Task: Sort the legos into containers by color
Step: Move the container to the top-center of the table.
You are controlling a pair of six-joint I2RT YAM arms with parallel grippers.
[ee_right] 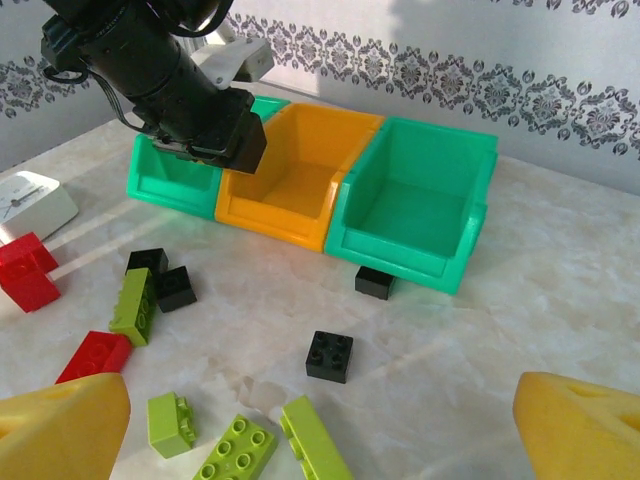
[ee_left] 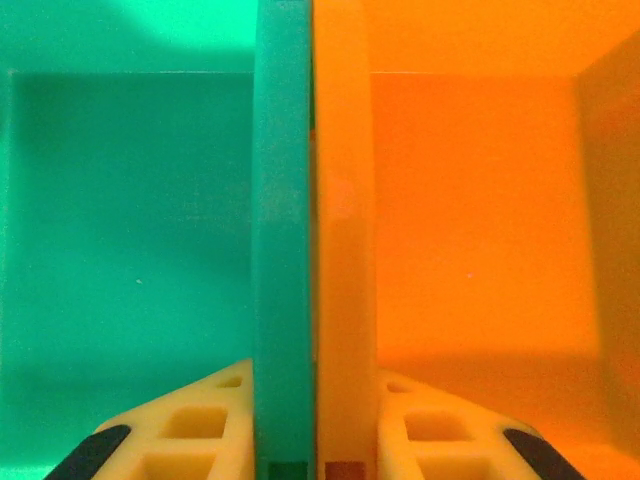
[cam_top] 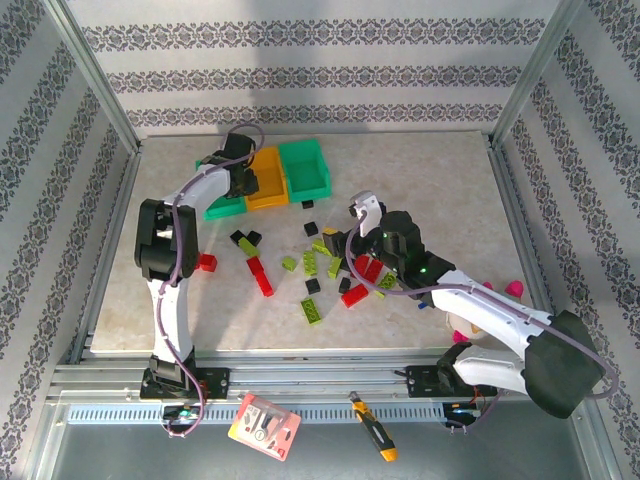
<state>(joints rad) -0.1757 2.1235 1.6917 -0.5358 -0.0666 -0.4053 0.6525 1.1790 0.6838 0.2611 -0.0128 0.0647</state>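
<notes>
Left pincer (ee_left: 315,420) clenched the joined walls of the left green and orange containers (ee_left: 285,200), one finger (ee_left: 200,430) in each bin. From overhead, that row sat at the back of the table (cam_top: 430,180), just left of centre. Right pincer (ee_right: 320,400) hung released, fingers (ee_right: 60,430) wide apart, above the legos (cam_top: 320,265) scattered mid-table. Its camera caught a black brick (ee_right: 373,282) just beside the right green bin.

Both arms in plain sight now: left arm (cam_top: 168,315) and right arm (cam_top: 490,315), glossy white links with chunky black joint housings between them and a pale lilac cable looping along each. Black base blocks, and tiny green lights glowing there and on the right wrist. Left claw (ee_left: 315,375): cream-yellow fingers (ee_left: 190,425), hollow rectangular cut-outs, black outer strips. Right claw (ee_right: 320,400): smooth yellow fingertips (ee_right: 60,430).
</notes>
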